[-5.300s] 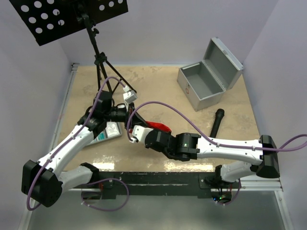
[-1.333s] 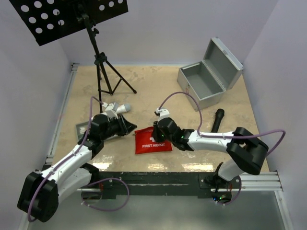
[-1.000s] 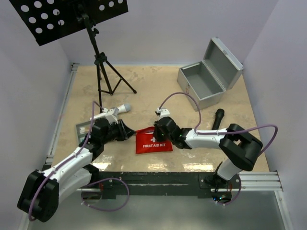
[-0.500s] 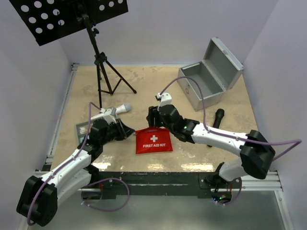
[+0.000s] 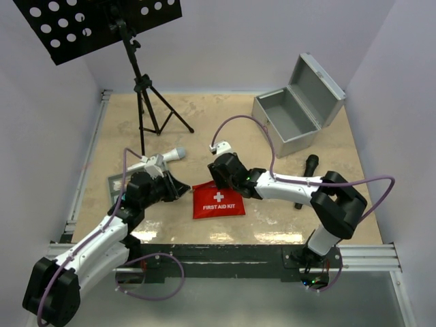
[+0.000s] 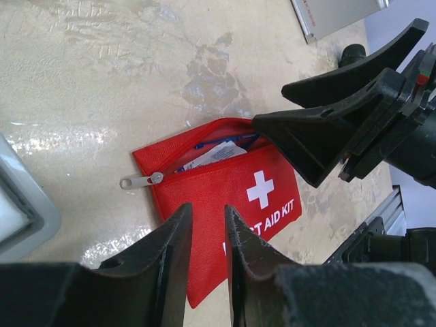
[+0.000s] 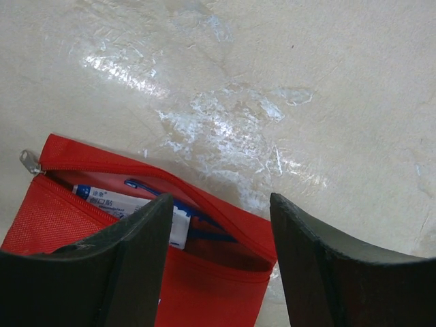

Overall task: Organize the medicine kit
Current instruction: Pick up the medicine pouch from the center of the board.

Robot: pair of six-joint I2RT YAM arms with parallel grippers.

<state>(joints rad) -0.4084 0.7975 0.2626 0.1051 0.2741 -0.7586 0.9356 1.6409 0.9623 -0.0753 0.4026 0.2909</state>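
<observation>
Tripod stand (image 5: 143,85) back left, open case (image 5: 291,141) back right, microphone (image 5: 304,174) perhaps near pouch (image 5: 216,201)

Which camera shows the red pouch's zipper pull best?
Left wrist: the zipper pull lies whole and unobstructed on the table. The right wrist catches it only at the frame's left edge; in the top view it is too small to tell.

The pouch (image 5: 217,199) is red, with a white cross and white lettering, and blue-and-white packets (image 7: 109,203) show in its mouth. At 1 o'clock the case (image 5: 289,116) is silver-grey. The surface (image 5: 204,109) is mottled beige, and the perforated panel (image 5: 95,24) at 11 o'clock is black.
</observation>
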